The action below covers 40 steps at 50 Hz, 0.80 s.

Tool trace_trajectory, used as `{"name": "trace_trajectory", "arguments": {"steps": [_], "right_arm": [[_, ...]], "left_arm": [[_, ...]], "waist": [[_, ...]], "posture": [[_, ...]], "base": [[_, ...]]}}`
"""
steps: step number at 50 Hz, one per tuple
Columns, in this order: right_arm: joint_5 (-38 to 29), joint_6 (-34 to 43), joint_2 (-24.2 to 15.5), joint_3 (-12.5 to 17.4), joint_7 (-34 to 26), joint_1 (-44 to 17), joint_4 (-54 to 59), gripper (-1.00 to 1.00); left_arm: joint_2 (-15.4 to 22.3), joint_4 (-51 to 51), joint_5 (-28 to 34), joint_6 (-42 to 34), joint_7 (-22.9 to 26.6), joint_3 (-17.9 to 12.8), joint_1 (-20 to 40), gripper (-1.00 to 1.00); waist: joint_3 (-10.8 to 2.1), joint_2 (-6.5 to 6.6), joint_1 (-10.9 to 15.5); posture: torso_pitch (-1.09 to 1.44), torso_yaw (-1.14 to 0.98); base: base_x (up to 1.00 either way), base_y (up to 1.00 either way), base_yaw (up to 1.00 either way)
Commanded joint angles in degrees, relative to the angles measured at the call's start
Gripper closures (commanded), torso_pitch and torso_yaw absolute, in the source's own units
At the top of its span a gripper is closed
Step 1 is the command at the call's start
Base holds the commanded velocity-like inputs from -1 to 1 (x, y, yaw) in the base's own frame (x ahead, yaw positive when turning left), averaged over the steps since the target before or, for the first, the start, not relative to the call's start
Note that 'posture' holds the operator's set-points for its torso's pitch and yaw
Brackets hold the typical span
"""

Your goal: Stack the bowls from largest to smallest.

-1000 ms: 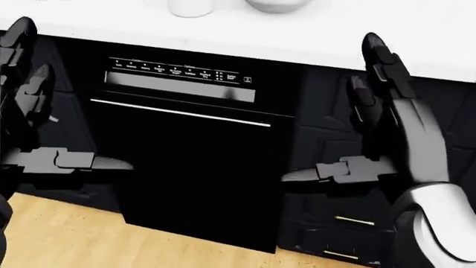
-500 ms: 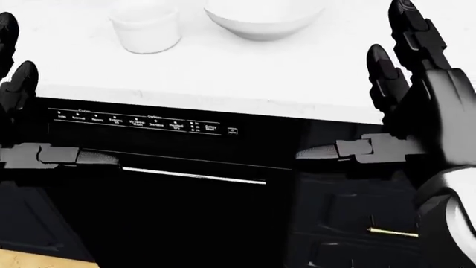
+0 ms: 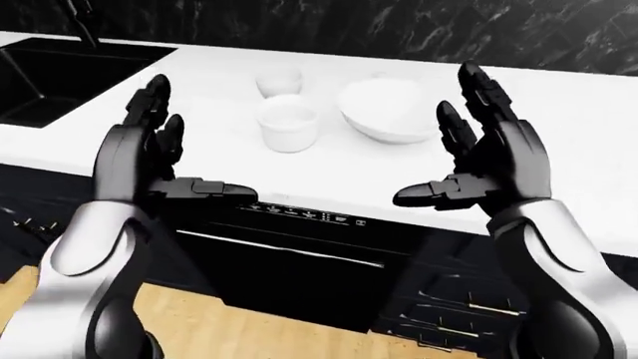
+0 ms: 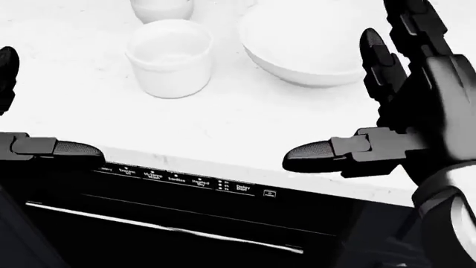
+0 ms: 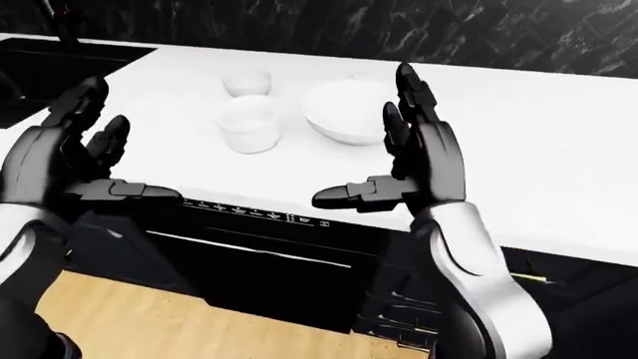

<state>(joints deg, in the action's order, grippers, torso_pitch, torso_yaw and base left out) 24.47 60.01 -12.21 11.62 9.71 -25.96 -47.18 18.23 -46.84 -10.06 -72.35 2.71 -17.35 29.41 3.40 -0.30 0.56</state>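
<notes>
Two black three-finger robot hands hang above the near edge of a white counter (image 3: 598,149) — the left hand (image 3: 149,153) at nine o'clock in the left-eye view, the right hand (image 3: 484,161) at three o'clock, both spread wide, grasping nothing. Under them sits a black dishwasher (image 3: 299,258) with a row of white labelled buttons. Farther in, toward twelve o'clock, three white bowls stand apart: a mid-sized bowl (image 3: 288,123) nearest, a large bowl (image 3: 391,111) beside it at two o'clock, a small bowl (image 3: 278,81) beyond. A black sink (image 3: 60,75) lies at ten o'clock, below a dark marbled wall (image 3: 399,30).

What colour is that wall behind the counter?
Black with thin white marble veins, clearest in the left-eye view.
</notes>
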Motion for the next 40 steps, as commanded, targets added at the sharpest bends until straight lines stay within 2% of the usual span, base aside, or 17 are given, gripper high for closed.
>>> {"name": "trace_trajectory", "arguments": {"steps": [1, 3, 7, 9, 10, 12, 17, 20, 21, 22, 23, 28, 32, 34, 35, 36, 40], "right_arm": [[-0.44, -2.72, -1.08, 2.46, 0.58, -1.66, -2.52, -1.0], [-0.28, -3.03, -1.02, 2.51, 0.78, -1.52, -2.47, -1.0], [0.53, -2.85, -1.22, 2.76, 1.33, -1.96, -2.85, -1.0], [0.86, -2.73, -1.39, 2.95, 1.56, -2.1, -2.92, -1.0], [1.09, -2.53, -1.46, 3.04, 1.72, -2.2, -3.09, -1.0], [1.11, -2.74, -1.64, 2.77, 1.88, -2.02, -2.74, -1.0], [0.91, -2.93, -1.98, 2.55, 1.95, -2.19, -2.56, -1.0], [0.95, -3.05, -1.86, 2.64, 1.95, -2.2, -2.69, -1.0], [1.57, -2.41, -1.82, 3.11, 2.24, -2.72, -3.14, -1.0], [2.17, -1.68, -1.9, 3.34, 2.64, -3.26, -3.57, -1.0], [3.37, -1.29, -1.68, 4.25, 3.17, -3.97, -3.91, -1.0], [3.02, -1.13, -3.24, 2.97, 4.23, -3.87, -4.0, -1.0], [2.92, -1.27, -3.25, 3.11, 4.12, -3.99, -4.13, -1.0], [2.69, -1.55, -2.93, 2.72, 4.2, -3.7, -4.22, -1.0], [2.72, -1.43, -2.84, 2.74, 4.26, -3.75, -4.33, -1.0], [2.74, -1.42, -2.82, 2.83, 4.24, -3.83, -4.3, -1.0], [2.92, -1.31, -2.7, 2.95, 4.36, -3.7, -4.43, -1.0]], "left_arm": [[0.49, -2.73, -0.32, 3.43, 0.03, 0.49, 2.28, -1.0], [0.43, -2.63, -0.26, 3.67, 0.03, 0.59, 2.0, -1.0], [0.6, -2.67, -0.33, 3.44, 0.12, 0.32, 2.22, -1.0], [0.73, -2.64, -0.42, 3.39, 0.21, 0.06, 2.27, -1.0], [0.75, -2.61, -0.46, 3.45, 0.24, -0.02, 2.24, -1.0], [0.55, -1.94, -0.31, 4.38, 0.07, 0.42, 1.98, -1.0], [0.59, -1.55, -0.27, 4.98, 0.22, 0.41, 1.7, -1.0], [0.67, -1.6, -0.38, 4.97, 0.28, 0.15, 1.61, -1.0], [0.71, -1.47, -0.36, 5.15, 0.3, 0.14, 1.5, -1.0], [0.76, -1.45, -0.38, 5.14, 0.29, 0.09, 1.53, -1.0], [0.86, -1.68, -0.51, 4.76, 0.31, -0.07, 1.71, -1.0], [1.19, -1.82, -0.87, 4.57, 0.36, -0.59, 1.72, -1.0], [1.21, -1.82, -1.14, 4.84, 0.35, -0.88, 1.41, -1.0], [1.23, -1.91, -1.24, 5.03, 0.36, -0.98, 1.09, -1.0], [1.26, -2.01, -1.31, 4.89, 0.34, -1.05, 1.13, -1.0], [1.32, -2.18, -1.42, 4.59, 0.3, -1.16, 1.27, -1.0], [1.64, -2.51, -1.79, 3.77, 0.13, -1.27, 1.9, -1.0]], "waist": [[-2.27, 1.05, -0.31], [-0.85, -0.03, 0.08], [-0.79, -1.78, 0.6], [-1.98, -4.92, 0.43], [-1.35, -2.63, -0.23], [-2.08, -3.32, -0.1], [-2.06, -0.59, 0.01], [-3.0, 3.36, 0.11], [-3.76, 2.7, 0.13], [-1.83, 2.55, 0.54], [-1.37, 3.76, 0.55], [-1.13, 2.82, -0.34], [-1.37, -1.19, -0.25], [-2.93, -5.65, -0.61], [-2.23, -2.78, -1.16], [-2.95, -3.57, -0.78], [-3.23, -2.41, -1.11]], "posture": [[0.0, 0.0], [0.0, 0.0], [0.0, 0.0], [0.0, 0.0], [0.0, 0.0], [0.0, 0.0], [0.0, 0.0], [0.0, 0.0], [0.0, 0.0], [0.0, 0.0], [0.0, 0.0], [0.0, 0.0], [0.0, 0.0], [0.0, 0.0], [0.0, 0.0], [0.0, 0.0], [0.0, 0.0]], "base": [[0.37, 0.03, 0.0], [0.46, 0.03, 0.0], [0.46, 0.03, 0.0], [0.35, 0.03, 0.0], [0.27, 0.04, 0.0], [0.18, 0.04, 0.0], [0.06, 0.12, 0.0], [0.0, 0.18, 0.0], [0.0, 0.19, 0.0], [0.0, 0.0, 0.0], [0.0, 0.0, 0.0], [0.0, 0.03, 0.0], [0.0, 0.31, 0.0], [0.0, 0.39, 0.0], [0.0, 0.4, 0.0], [0.0, 0.39, 0.0], [0.0, 0.39, 0.0]]}}
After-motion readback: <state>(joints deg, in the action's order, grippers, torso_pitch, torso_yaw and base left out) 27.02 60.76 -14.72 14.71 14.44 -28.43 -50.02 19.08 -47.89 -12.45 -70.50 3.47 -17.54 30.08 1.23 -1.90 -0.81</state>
